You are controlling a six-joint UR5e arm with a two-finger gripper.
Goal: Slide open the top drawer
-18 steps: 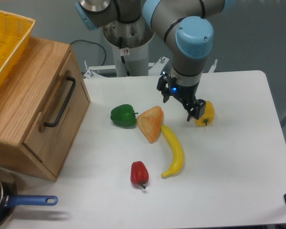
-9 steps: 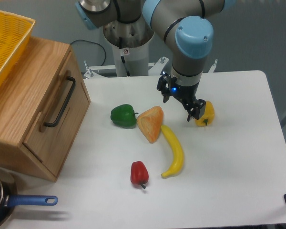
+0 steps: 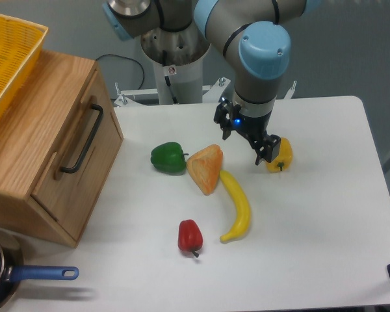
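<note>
Nothing is done: the drawer sits flush. The claw, parted and empty, hangs well apart from its handle.

Bright, even overhead light, soft short shadows under the fruit on the white table, faint sheen on the banana, sharp focus, slight softness at the edges.
</note>
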